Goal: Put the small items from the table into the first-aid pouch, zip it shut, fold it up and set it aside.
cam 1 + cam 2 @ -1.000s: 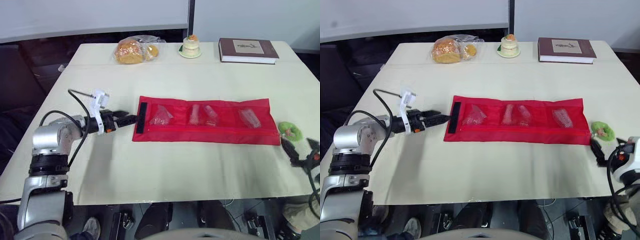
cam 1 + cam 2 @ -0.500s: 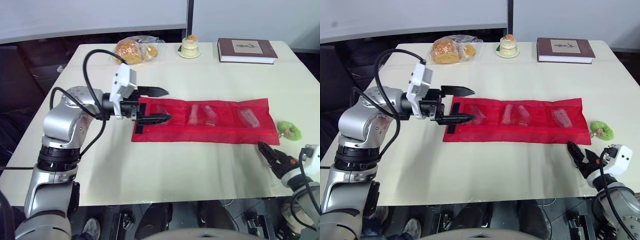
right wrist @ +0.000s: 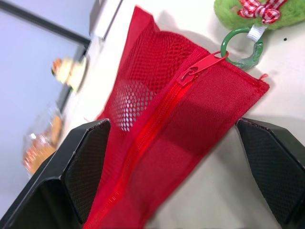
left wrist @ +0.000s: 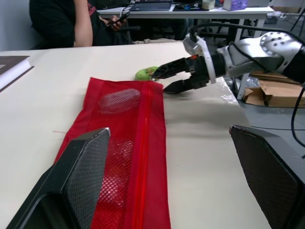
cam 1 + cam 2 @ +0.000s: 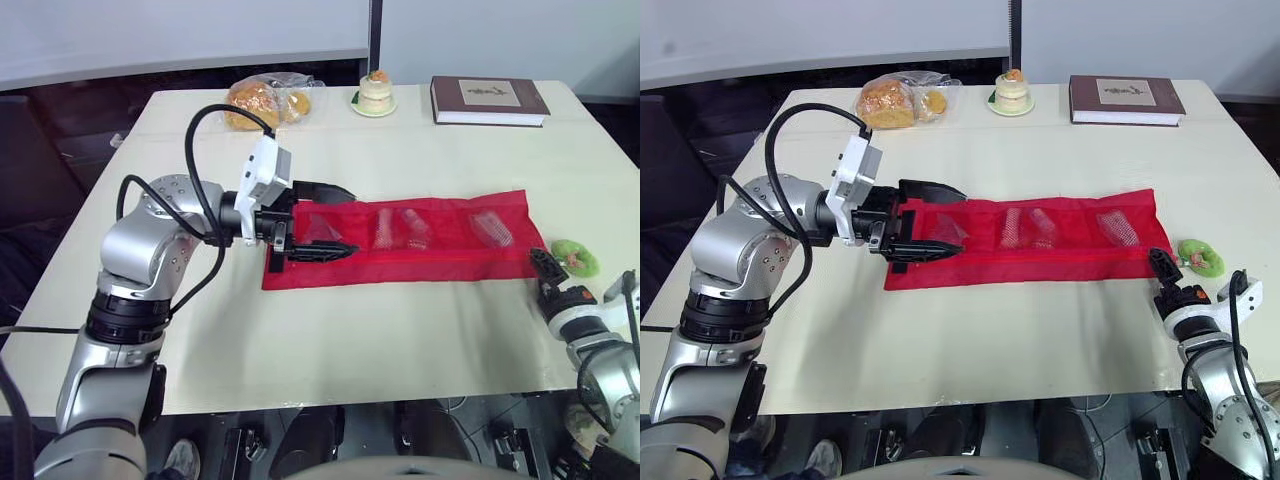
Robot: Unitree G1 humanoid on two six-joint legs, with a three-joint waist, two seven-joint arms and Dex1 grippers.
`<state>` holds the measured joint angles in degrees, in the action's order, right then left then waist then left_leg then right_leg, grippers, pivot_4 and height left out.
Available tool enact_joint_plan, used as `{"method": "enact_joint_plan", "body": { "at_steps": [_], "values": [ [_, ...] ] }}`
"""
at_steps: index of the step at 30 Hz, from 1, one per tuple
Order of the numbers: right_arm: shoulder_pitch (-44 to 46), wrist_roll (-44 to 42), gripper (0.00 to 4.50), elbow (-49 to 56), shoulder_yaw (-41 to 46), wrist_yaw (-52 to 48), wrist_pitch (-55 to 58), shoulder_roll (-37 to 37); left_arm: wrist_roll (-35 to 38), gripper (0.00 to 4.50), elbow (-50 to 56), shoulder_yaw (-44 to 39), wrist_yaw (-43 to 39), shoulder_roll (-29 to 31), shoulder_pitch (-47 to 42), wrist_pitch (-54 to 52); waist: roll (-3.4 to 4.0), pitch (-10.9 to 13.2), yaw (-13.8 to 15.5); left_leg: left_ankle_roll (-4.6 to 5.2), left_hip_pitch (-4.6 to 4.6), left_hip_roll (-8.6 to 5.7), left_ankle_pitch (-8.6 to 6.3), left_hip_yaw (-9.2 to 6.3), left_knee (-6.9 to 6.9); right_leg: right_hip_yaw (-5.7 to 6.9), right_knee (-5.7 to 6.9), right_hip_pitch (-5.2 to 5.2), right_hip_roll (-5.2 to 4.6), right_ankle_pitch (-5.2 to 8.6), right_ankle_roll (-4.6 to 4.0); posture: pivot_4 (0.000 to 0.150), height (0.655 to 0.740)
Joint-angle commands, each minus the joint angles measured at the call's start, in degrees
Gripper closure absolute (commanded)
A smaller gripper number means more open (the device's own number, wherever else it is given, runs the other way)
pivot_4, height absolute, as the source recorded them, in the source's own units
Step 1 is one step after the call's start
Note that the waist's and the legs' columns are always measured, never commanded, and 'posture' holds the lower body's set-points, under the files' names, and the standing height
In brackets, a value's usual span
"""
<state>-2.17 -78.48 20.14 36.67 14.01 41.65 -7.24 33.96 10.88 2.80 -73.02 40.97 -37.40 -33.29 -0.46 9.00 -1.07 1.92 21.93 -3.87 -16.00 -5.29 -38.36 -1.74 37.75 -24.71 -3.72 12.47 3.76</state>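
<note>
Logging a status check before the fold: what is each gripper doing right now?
Left gripper: open, above the red pouch, holding nothing.
Right gripper: open at the pouch's zipper-pull end, holding nothing.

red pouch [image 5: 400, 262]: 1 | packets [image 5: 490, 228] in its mesh pockets: 4, possibly 3, the mesh blurs them | green plush charm [image 5: 578, 258]: 1 | along the table's [image 5: 400, 330] far edge, book [image 5: 489, 100]: 1, bread bag [image 5: 265, 100]: 1, small cake [image 5: 375, 92]: 1 | person [image 4: 71, 21]: 1
</note>
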Motion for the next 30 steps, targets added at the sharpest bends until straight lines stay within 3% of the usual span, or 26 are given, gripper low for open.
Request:
{"method": "enact_joint_plan", "body": {
  "at_steps": [1, 8, 19, 22, 28, 30],
  "values": [
    [0.1, 1.0, 0.0, 1.0, -1.6, -0.2, -2.5, -0.7, 1.0, 0.2, 2.0, -1.4, -0.6, 0.8, 0.1, 1.0, 0.0, 0.0, 0.0, 0.0, 0.0, 0.02, 0.0, 0.01, 0.0, -0.01, 0.0, 0.0, 0.02, 0.0, 0.0, 0.15, 0.7289],
    [-0.3, 6.0, 0.0, 1.2, -3.1, -2.4, -4.4, -6.1, 0.7, 0.2, 2.0, -1.4, -0.7, 0.6, 0.6, 1.5, 0.02, 0.0, 0.2, 0.02, 0.01, 0.02, -0.01, 0.1, -0.01, -0.08, -0.01, -0.01, 0.04, 0.0, 0.0, 0.15, 0.7289],
    [1.7, 3.8, 0.0, -2.2, -6.6, -5.8, -5.1, -4.8, 0.3, 0.2, 1.3, -0.7, -0.7, 0.2, -0.2, 2.3, 0.03, 0.0, 0.1, 0.04, -0.01, 0.05, -0.02, 0.13, 0.0, -0.12, -0.01, -0.01, 0.06, 0.0, 0.0, 0.15, 0.7289],
    [1.7, 5.3, 0.68, -3.2, -7.4, -8.2, -5.7, -5.2, 0.3, 0.0, 1.3, -0.7, -0.6, 0.1, -0.2, 2.4, 0.04, 0.0, 0.1, 0.04, -0.01, 0.05, -0.02, 0.13, 0.0, -0.12, 0.0, -0.01, 0.06, 0.0, 0.0, 0.15, 0.7289],
    [0.8, 9.4, 3.1, -4.0, -6.8, -11.3, -8.9, -5.3, 0.1, 0.0, 1.1, -0.5, 0.0, -0.4, -0.4, 2.5, 0.04, 0.0, 0.1, 0.04, -0.02, 0.05, -0.02, 0.14, 0.0, -0.13, 0.0, -0.02, 0.06, 0.0, 0.0, 0.15, 0.7289],
    [0.5, 10.1, 4.26, -3.6, -6.5, -12.2, -9.7, -5.4, 0.0, 0.0, 1.1, -0.4, 0.1, -0.6, -0.5, 2.5, 0.03, 0.0, 0.1, 0.04, -0.01, 0.05, -0.02, 0.14, -0.01, -0.13, 0.0, -0.01, 0.06, 0.0, 0.0, 0.15, 0.7289]
  ]
}}
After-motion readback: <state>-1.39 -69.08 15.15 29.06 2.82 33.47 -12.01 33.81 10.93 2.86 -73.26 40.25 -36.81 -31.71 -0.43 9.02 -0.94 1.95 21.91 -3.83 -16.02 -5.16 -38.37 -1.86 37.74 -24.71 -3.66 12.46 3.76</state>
